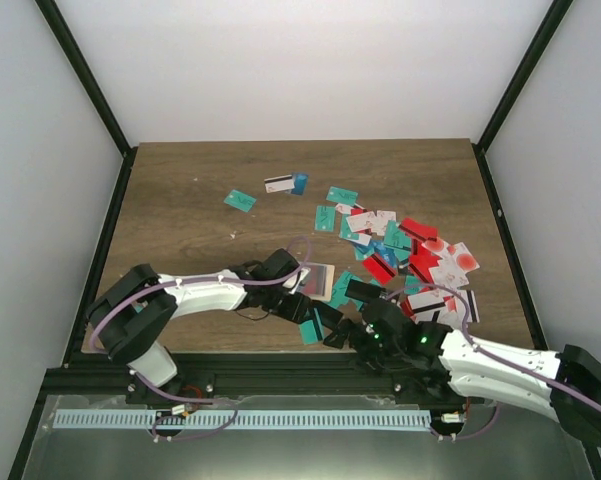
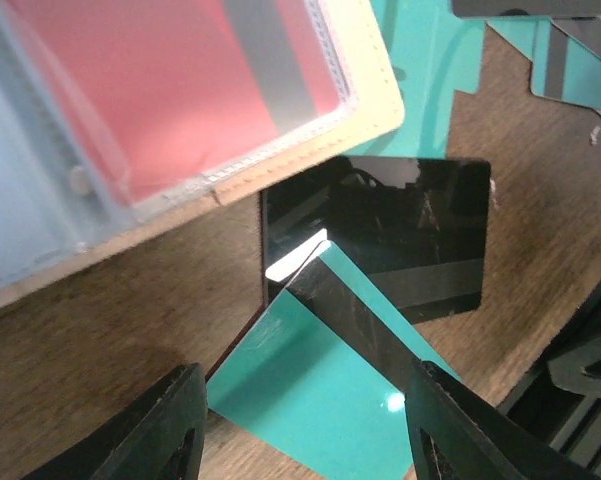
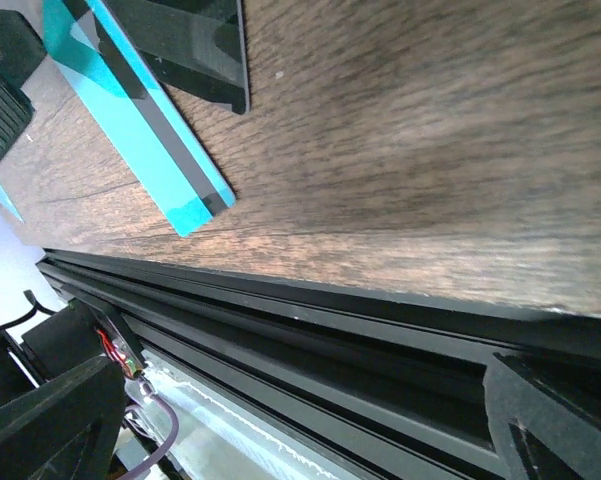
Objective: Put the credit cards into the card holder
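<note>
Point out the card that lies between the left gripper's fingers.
The teal card with the dark stripe: it alone lies between the left gripper's fingers, overlapping the black card; the red card sits in the card holder's clear pocket.

A brown wooden table [image 1: 180, 180] fills the middle of the scene. White walls [image 1: 300, 60] stand on its left, right and far sides. Black frame posts [image 1: 80, 75] rise at the two far corners. A black rail [image 1: 280, 375] runs along the near edge of the table. Nearer than this rail lies a white strip [image 1: 280, 418] on a grey surface [image 1: 310, 455].
</note>
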`<state>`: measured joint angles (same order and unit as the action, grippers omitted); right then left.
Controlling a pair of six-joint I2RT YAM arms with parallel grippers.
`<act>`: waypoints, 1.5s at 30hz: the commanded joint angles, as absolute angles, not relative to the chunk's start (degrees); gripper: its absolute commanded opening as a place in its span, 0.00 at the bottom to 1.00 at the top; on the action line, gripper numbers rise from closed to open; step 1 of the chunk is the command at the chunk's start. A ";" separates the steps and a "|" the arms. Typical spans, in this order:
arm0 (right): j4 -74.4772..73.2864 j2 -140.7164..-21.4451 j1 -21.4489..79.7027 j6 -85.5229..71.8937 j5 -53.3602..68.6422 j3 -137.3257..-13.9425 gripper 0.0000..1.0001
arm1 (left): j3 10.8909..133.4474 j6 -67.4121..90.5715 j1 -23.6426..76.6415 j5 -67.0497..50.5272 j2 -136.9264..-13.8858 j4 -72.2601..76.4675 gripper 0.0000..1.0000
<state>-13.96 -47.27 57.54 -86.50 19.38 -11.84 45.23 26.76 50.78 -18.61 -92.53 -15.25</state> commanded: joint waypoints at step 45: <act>3.19 -47.99 58.44 -95.04 13.73 -0.23 0.50 | 36.56 35.85 63.81 -29.79 -95.87 5.13 0.53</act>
<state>4.49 -48.03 58.35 -94.52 17.43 -1.72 37.67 35.18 62.02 -27.16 -93.60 4.64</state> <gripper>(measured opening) 0.511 0.526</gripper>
